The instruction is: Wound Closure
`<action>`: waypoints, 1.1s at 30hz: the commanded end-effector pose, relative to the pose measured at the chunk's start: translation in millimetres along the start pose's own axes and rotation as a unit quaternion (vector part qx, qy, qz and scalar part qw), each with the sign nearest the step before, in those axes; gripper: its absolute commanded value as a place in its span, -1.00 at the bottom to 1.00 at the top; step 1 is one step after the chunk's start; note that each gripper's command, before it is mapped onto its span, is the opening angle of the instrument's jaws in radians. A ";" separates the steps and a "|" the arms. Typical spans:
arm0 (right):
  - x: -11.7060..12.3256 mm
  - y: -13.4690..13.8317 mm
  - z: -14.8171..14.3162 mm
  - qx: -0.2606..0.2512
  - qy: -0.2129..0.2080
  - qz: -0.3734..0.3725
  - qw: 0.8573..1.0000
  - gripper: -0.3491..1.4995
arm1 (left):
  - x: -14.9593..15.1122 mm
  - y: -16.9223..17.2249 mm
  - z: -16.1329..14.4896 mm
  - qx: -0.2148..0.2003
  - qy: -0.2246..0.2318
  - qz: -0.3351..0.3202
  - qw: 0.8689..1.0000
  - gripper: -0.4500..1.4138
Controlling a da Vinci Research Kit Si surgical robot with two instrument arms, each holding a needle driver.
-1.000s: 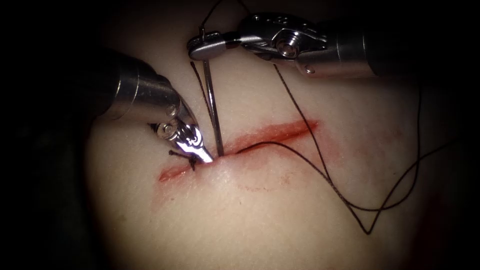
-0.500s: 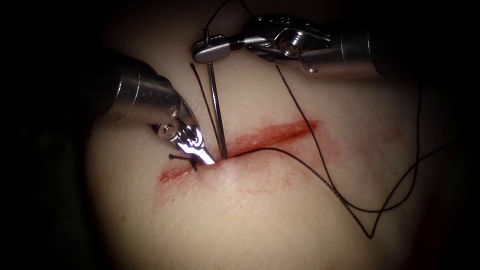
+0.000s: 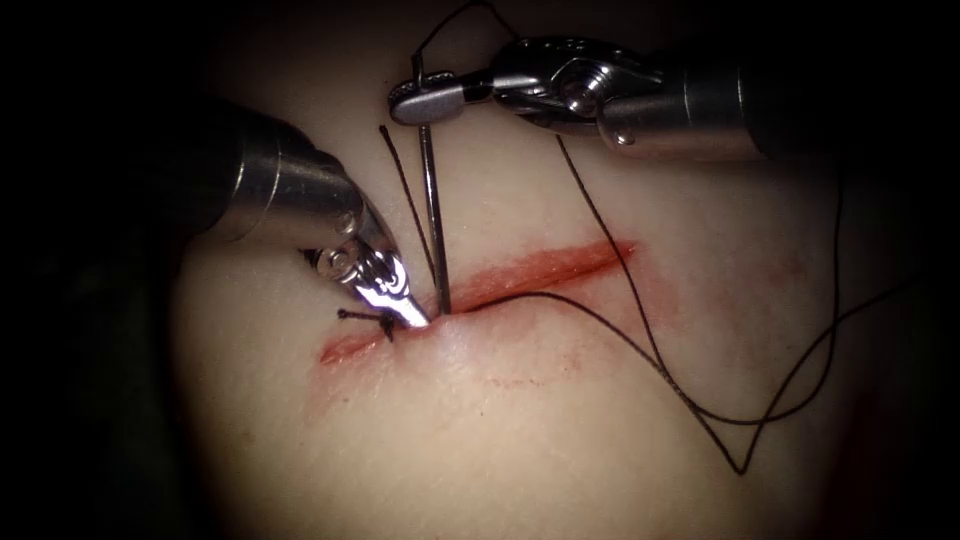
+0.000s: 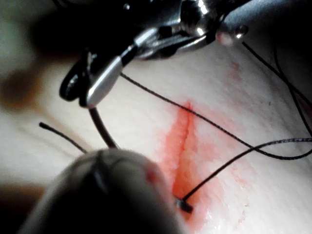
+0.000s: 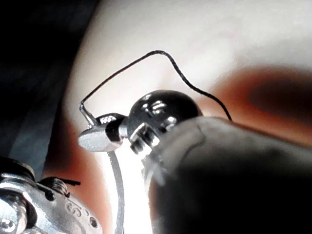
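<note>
Thread (image 3: pixel 700 400) sweeps nearest of all, a dark loop lying slack across the tissue (image 3: pixel 560 450) on the right of the cut, bending to a sharp kink at its lowest point and running back up toward the wound. Next comes the cut (image 3: pixel 530 275) itself, a slanting line ringed with red fluid (image 3: pixel 600 255), and right at its left end sits a small dark knot (image 3: pixel 380 322) with short tails poking out. Left tool (image 3: pixel 412 318) is planted there, bright jaws brought together at the lip of the cut just beside the knot; whether they pinch tissue or merely press on it, I cannot tell. Hard against that tip, the needle (image 3: pixel 434 225) stands almost upright, its lower end sunk into the cut, its body rising clear of the tissue. A loose strand of thread runs alongside it on the left. Up at the far end, the right tool (image 3: pixel 428 102) clamps the needle close to its tail, jaws tight on the steel, with thread curling away from the swaged end over the top of the tool. From the right wrist view the same grip reads clearly: right tool (image 5: pixel 100 136) closed, needle (image 5: pixel 118 195) curving away beneath it, thread (image 5: pixel 161 63) arching off behind.
</note>
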 end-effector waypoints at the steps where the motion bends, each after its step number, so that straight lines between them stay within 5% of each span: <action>1: 0.3 0.4 0.9 0.005 -0.004 0.000 1.000 -1.00 | 0.4 -0.5 0.4 0.000 0.000 0.000 1.000 -1.00; 13: -1.8 -0.3 1.3 0.007 -0.015 0.082 0.997 -1.00 | 0.4 -0.3 0.4 -0.001 0.000 0.000 1.000 -1.00; 33: -2.0 -0.9 0.9 0.001 0.003 0.174 0.985 -1.00 | 0.3 -0.3 0.6 -0.003 -0.003 0.000 1.000 -1.00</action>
